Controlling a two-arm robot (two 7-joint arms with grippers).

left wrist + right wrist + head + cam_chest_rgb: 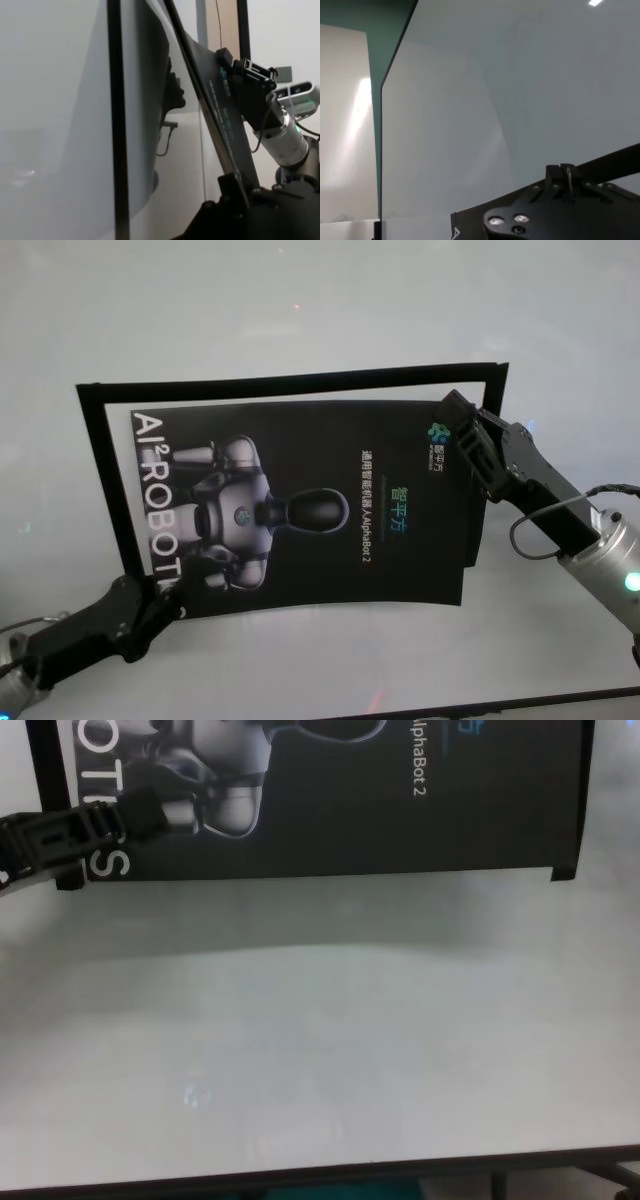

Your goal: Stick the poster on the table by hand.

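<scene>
The poster [310, 510] is a black glossy sheet with a silver robot image, held between both grippers just above the white table [300, 300]; its shadow falls below it. My left gripper [160, 595] is shut on the poster's near left corner by the white letters, and shows in the chest view [140, 810] and the left wrist view [232, 182]. My right gripper [455, 420] is shut on the poster's far right corner; it also shows in the left wrist view [225, 57] and the right wrist view [566, 175]. The poster [227, 125] appears edge-on there.
Narrow black tape strips lie on the table around the poster: one along the far side [300, 378], one on the left [100, 470], one on the right [492, 390]. The table's dark front edge [300, 1175] is close to me. Bare tabletop [300, 1050] lies in front of the poster.
</scene>
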